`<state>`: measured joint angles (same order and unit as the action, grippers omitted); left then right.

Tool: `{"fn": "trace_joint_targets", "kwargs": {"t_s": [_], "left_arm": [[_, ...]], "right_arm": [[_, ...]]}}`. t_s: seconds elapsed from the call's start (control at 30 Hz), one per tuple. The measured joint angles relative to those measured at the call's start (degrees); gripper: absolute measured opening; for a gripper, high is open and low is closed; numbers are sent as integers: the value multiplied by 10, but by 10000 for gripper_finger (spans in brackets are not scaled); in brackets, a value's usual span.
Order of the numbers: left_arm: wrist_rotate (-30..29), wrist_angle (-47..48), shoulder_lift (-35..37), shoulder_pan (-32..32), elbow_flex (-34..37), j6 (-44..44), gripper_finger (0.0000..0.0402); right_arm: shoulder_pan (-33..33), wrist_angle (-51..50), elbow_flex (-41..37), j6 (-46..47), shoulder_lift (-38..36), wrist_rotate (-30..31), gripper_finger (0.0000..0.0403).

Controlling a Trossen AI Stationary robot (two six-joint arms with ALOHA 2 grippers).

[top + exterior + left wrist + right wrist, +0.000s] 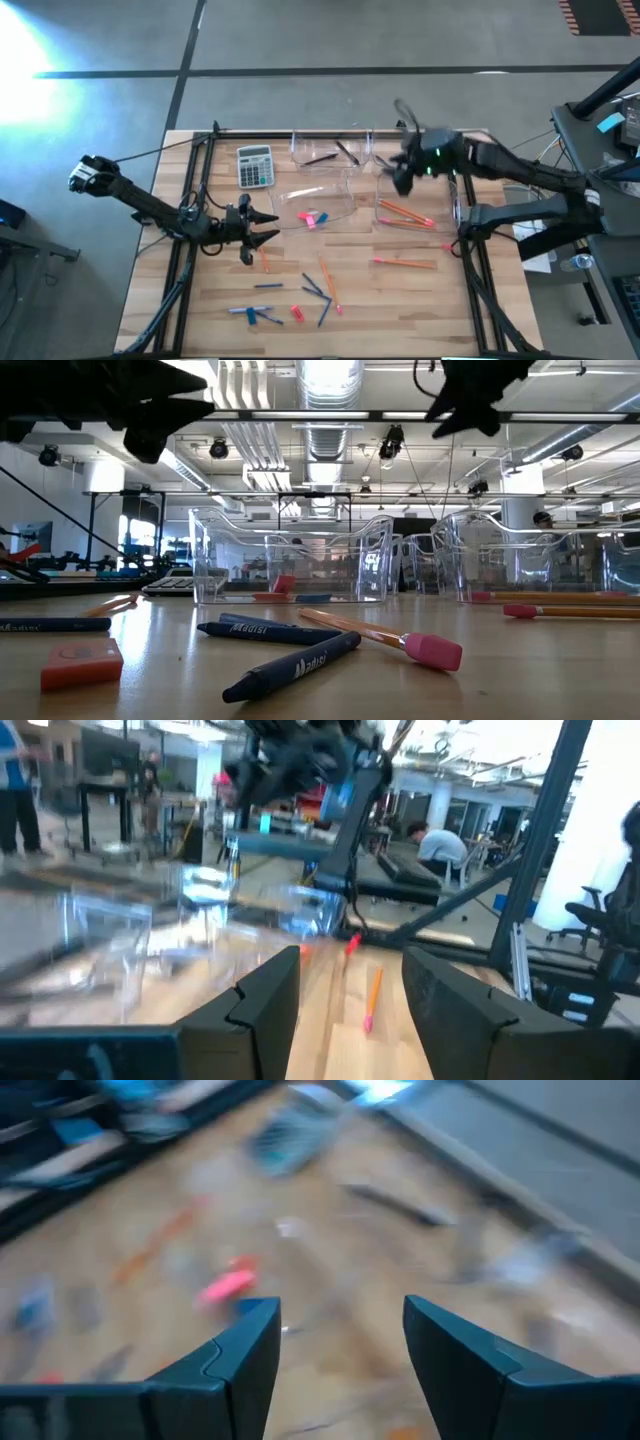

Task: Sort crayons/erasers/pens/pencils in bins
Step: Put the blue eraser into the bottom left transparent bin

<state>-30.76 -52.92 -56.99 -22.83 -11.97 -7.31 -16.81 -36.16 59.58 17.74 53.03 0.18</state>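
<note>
Right gripper: we see it above the bins, fingers spread, empty
Left gripper: we see it open near calculator

Bench, calculator and the room around them

A grey pocket calculator with dark keys lies flat near the far left corner of the light wooden-plank bench, which has a black metal frame along its edges. Beyond it, a seated person in a grey top bends over a desk; ribbed ceiling ducts run overhead.
</note>
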Motion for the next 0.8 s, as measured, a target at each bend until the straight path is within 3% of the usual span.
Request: {"fn": "trace_joint_targets", "kwargs": {"t_s": [0.17, 0.4, 0.63, 0.8], "left_arm": [[1, 60, 0, -5, -33, 17, 164], [2, 355, -11, -21, -156, -22, 164], [15, 501, -77, -77, -265, -30, 164], [73, 654, -133, -121, -333, -132, 164]], "right_arm": [[170, 7, -20, 32, -8, 81, 201], [373, 42, -49, 90, 43, 219, 201], [517, 130, -47, 93, 127, 275, 201], [585, 146, -24, 96, 183, 319, 201]]}}
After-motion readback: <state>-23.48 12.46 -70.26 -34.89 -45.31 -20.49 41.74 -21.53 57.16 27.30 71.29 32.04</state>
